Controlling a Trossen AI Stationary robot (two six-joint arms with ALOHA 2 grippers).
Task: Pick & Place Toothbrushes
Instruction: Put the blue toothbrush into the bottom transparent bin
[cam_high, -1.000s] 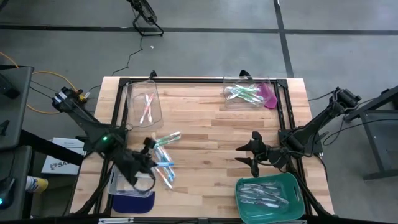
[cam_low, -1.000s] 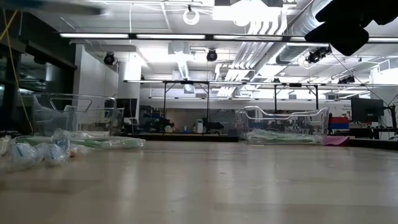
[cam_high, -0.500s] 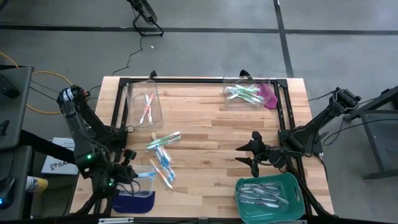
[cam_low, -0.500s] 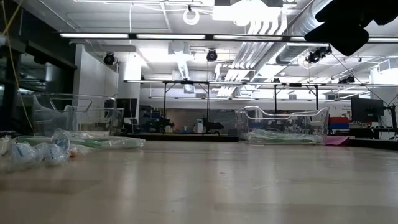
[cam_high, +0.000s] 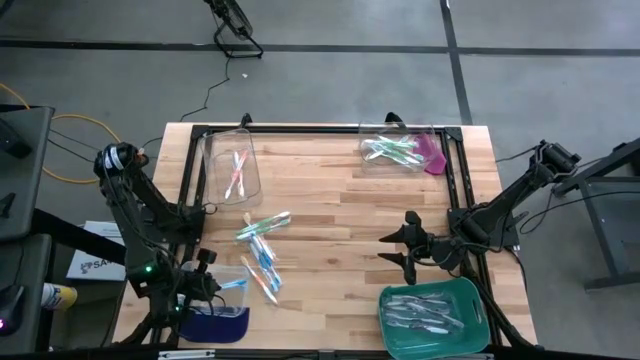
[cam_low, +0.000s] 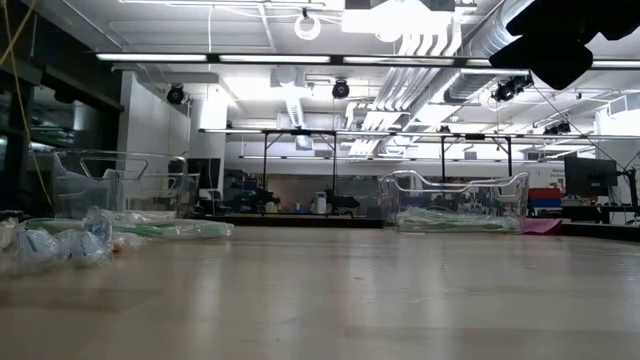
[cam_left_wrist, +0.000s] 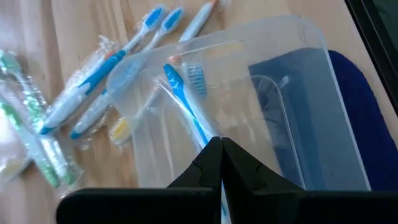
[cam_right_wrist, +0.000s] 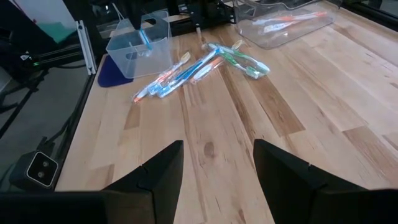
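My left gripper (cam_high: 207, 285) is shut on a blue toothbrush (cam_left_wrist: 183, 102) and hangs over the clear bin (cam_left_wrist: 292, 106) on a dark blue mat (cam_high: 213, 326) at the near left corner. A loose pile of toothbrushes (cam_high: 262, 252), blue, green and pink-orange, lies flat on the wood just right of it. My right gripper (cam_right_wrist: 217, 168) stands open above the table's right half, nothing between its fingers (cam_high: 402, 245). My left gripper pinches the blue toothbrush's handle (cam_left_wrist: 204, 135) between its two shut fingers, which slant down from the table's left. The brush runs on along the fingers, its head end (cam_left_wrist: 169, 71) farthest from them. It is lifted clear, above the bin's opening.
A clear bin (cam_high: 232, 165) with pink-orange brushes stands at the far left. Another bin (cam_high: 398, 150) with green ones stands at the far right, beside a pink mat (cam_high: 435, 155). A green tray (cam_high: 470, 300) with pale brushes sits at the near right. Bare wood lies mid-table.
My left gripper has left the pile with the blue toothbrush. It has gone toward the table's left and near edges, sunk, and rolled at the wrist. It now hangs over the clear bin, still shut on the brush.
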